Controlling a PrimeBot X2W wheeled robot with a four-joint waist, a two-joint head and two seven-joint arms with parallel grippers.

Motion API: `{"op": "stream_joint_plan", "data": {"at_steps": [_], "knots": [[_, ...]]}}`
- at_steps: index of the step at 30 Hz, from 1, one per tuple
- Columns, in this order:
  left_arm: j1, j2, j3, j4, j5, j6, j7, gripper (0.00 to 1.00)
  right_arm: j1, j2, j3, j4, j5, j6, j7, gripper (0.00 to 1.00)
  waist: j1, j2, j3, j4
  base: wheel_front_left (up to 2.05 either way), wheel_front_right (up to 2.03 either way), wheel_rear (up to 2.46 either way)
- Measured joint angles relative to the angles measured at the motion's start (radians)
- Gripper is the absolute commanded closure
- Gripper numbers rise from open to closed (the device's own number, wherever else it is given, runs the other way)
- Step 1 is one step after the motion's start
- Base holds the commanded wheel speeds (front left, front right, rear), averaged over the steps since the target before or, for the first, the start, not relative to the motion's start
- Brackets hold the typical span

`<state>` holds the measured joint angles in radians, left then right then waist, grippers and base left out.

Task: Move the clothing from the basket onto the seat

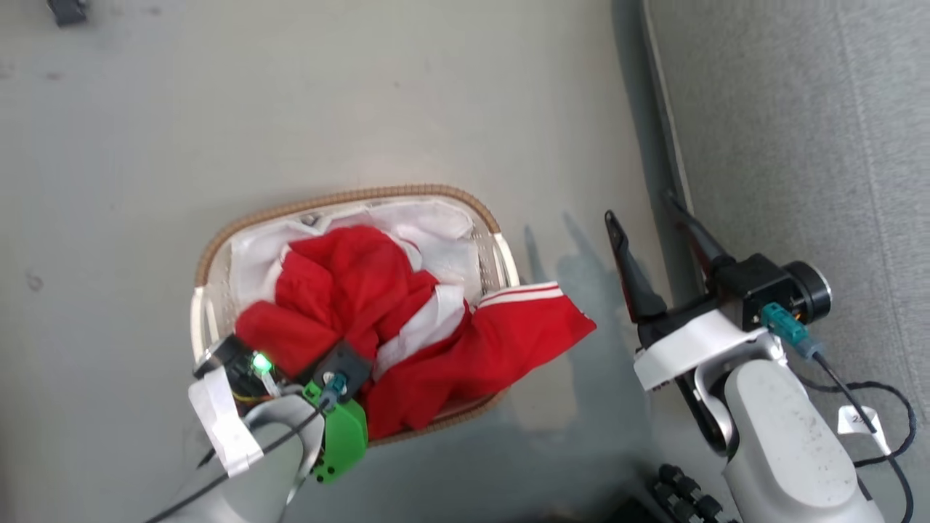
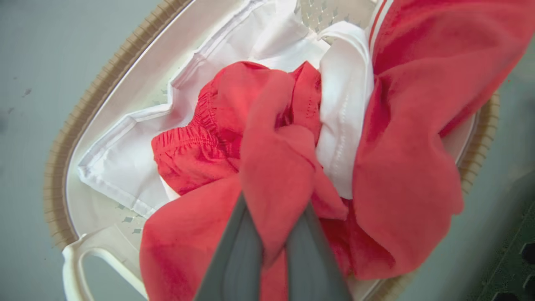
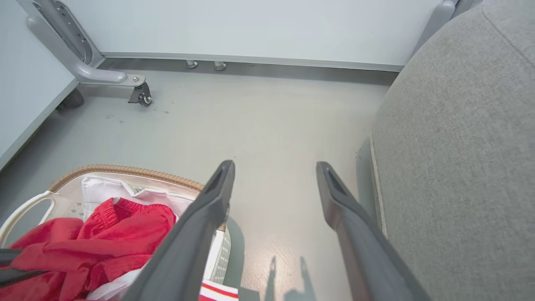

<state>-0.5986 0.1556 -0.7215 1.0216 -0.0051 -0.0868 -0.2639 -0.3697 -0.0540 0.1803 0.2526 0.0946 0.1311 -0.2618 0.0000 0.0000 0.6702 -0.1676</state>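
Note:
The clothing [image 1: 341, 290] is a heap of bright red fabric with white stripes, lying in the cream basket [image 1: 349, 197] on the floor, one part draped over the right rim. In the left wrist view my left gripper [image 2: 273, 217] is shut on a fold of the clothing [image 2: 271, 138], red fabric pinched between its two grey fingers above the white liner [image 2: 125, 154]. My right gripper [image 1: 639, 207] hangs open with nothing between its fingers, over the floor between the basket and the grey seat [image 1: 799, 145]. The right wrist view shows the right gripper [image 3: 274, 167] with the seat [image 3: 459, 146] at right.
A wheeled metal frame leg with a caster [image 3: 140, 94] stands by the far wall. A black cable [image 1: 886, 407] loops beside my right forearm. Bare grey floor [image 1: 363, 94] stretches beyond the basket, and a dark object [image 1: 67, 11] lies at the top left.

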Motion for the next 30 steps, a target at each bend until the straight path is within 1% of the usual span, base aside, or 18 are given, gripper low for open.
{"op": "stream_joint_plan", "data": {"at_steps": [2,5,8,13,20,30], "knots": [[0.027,0.002,0.002,-0.020,-0.009,0.000,0.000,1.00,0.013,-0.001,0.004,0.009,0.002,0.000,0.000,0.00,0.0000,0.0000,-0.036,0.003,0.00,0.00,0.00],[0.066,0.003,0.012,-0.047,-0.032,0.018,0.000,1.00,0.033,-0.004,0.004,0.018,0.004,0.000,0.000,0.00,0.0000,0.0000,-0.093,0.008,0.00,0.00,0.00],[0.109,0.000,0.021,-0.093,-0.048,0.026,0.000,1.00,0.062,-0.010,0.000,0.031,0.009,0.000,0.000,0.00,0.0000,0.0000,-0.151,0.015,0.00,0.00,0.00],[0.188,-0.015,0.049,-0.237,-0.076,0.035,0.000,1.00,0.115,-0.013,-0.010,0.041,0.012,0.000,0.000,0.00,-0.0001,0.0000,-0.250,0.032,0.00,0.00,0.00],[0.284,-0.024,0.094,-0.405,-0.102,0.029,0.000,1.00,0.183,-0.016,-0.013,0.050,0.020,0.000,0.000,0.00,-0.0001,0.0000,-0.373,0.065,0.00,0.00,0.00],[0.313,-0.064,0.187,-0.638,-0.110,0.012,0.000,1.00,0.223,-0.018,0.002,0.056,0.026,0.000,0.000,0.00,-0.0001,0.0000,-0.499,0.114,0.00,0.00,0.00]]}}
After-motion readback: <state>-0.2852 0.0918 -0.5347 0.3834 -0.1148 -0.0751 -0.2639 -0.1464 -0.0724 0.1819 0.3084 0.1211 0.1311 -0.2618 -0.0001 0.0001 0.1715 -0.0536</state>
